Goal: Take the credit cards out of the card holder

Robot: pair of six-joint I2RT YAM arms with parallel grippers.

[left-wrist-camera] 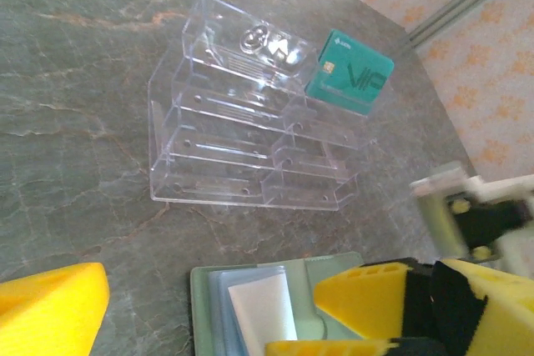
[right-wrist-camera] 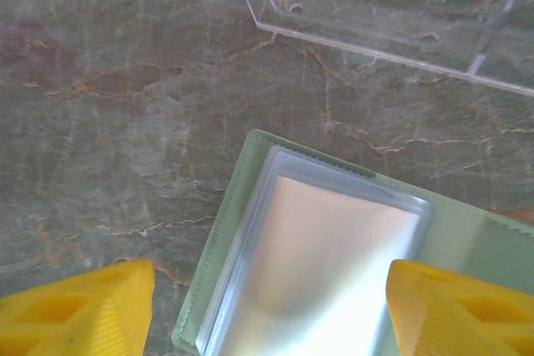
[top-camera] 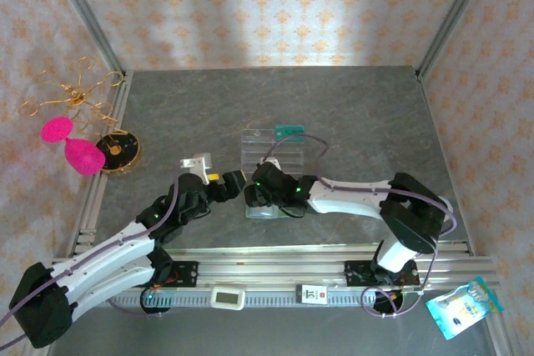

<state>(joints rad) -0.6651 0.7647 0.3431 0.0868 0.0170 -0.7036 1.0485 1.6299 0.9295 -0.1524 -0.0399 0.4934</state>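
Here, the open card holder (left-wrist-camera: 238,289) lies at the bottom centre of the left wrist frame, between the spread fingers of the left gripper (left-wrist-camera: 213,291). The right gripper (right-wrist-camera: 271,306) hangs over it, fingers apart too. A teal card (left-wrist-camera: 350,72) rests at the upper right of the clear tray (left-wrist-camera: 242,147).

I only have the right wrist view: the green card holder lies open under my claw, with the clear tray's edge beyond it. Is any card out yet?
Observer: Yes, a teal card rests at the far right corner of the clear tray.
Operator: Where's the left claw?
Observer: The left claw is open, to the left of the card holder.
Operator: Anything left inside?
Observer: The left wrist view shows a white rectangle among its pale sleeves. I can't tell whether it's a card or glare.
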